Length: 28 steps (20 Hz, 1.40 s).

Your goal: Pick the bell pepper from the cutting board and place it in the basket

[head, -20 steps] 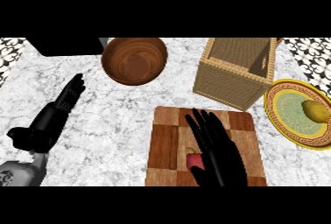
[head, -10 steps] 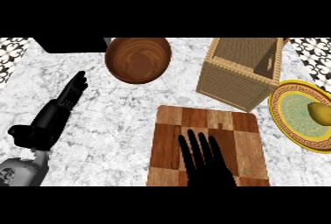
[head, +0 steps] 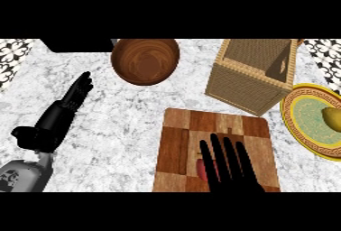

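right hand (head: 230, 173) flat over bell pepper (head: 199, 168)

fingers straight, not curled. pepper on cutting board (head: 180, 135), mostly hidden, red edge shows at hand's left. basket (head: 256, 74) just beyond board. left hand (head: 57, 119) open, resting at left.

a kitchen, by the look of it: a white marbled worktop (head: 120, 117) carries a wooden cutting board (head: 180, 149), a round wooden bowl (head: 145, 61), a woven basket (head: 246, 85) and a gold-rimmed plate (head: 307, 122) with a yellowish fruit (head: 331, 116) on it, with black-and-white patterned tiles (head: 13, 58) at the far corners.
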Motion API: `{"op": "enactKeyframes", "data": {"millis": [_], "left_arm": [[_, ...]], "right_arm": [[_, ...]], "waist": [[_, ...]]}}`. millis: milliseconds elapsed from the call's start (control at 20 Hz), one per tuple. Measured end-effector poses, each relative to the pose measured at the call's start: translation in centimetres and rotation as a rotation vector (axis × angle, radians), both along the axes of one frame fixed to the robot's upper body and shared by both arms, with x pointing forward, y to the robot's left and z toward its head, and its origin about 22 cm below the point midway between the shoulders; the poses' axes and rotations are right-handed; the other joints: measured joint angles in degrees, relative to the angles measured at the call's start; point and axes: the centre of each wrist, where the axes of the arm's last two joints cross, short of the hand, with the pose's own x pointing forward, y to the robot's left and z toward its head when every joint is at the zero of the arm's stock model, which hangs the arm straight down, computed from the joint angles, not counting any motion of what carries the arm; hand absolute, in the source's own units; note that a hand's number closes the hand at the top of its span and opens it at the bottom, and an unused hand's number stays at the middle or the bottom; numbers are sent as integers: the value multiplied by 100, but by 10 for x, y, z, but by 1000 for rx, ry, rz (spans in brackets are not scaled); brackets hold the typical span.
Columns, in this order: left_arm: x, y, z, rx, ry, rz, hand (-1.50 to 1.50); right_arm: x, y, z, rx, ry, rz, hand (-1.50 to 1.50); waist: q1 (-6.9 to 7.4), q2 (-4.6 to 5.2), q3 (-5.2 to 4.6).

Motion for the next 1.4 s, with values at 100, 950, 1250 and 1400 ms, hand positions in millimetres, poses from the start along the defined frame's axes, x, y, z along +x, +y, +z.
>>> {"op": "enactKeyframes", "data": {"millis": [100,950,1250,1400], "left_arm": [[1,-1,-1,1,-2,-2,0],[-5,1,-4,-1,-4,-14,0],[-1,-6,2,3,-7,-11,0],[7,-7,4,-2,-2,-10,0]], "right_arm": [[-1,-1,2,-6,-2,-13,-150],[10,-20,-39,177,-17,-49,-150],[13,-21,-69,183,-29,-43,-150],[13,-16,-70,190,-26,-20,-150]], "waist": [[14,4,3],[82,31,16],[82,31,16],[78,33,16]]}}
